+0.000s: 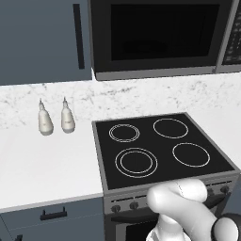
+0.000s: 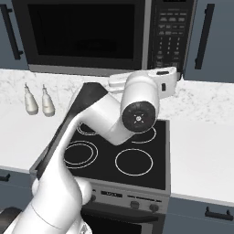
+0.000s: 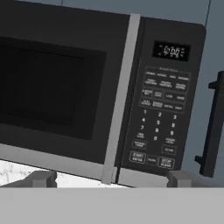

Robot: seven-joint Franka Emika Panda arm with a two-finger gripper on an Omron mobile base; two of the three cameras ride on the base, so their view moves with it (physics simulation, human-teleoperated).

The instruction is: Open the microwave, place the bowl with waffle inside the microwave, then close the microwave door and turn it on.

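While the microwave door (image 3: 57, 87) sits shut, the gripper (image 3: 111, 178) hovers before the microwave (image 2: 105, 34) — keypad strip (image 3: 161, 118) just ahead. Jaws spread wide, holding nothing. Cooktop (image 1: 160, 146) lies below.

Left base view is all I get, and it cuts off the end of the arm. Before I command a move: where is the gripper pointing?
Observer: The gripper is up in front of the microwave, facing its keypad.
Operator: Is it holding anything?
Observer: No. The fingertips stand wide apart with nothing between them.
Operator: What's right of the microwave?
Observer: A blue-grey cabinet door with a black vertical handle.
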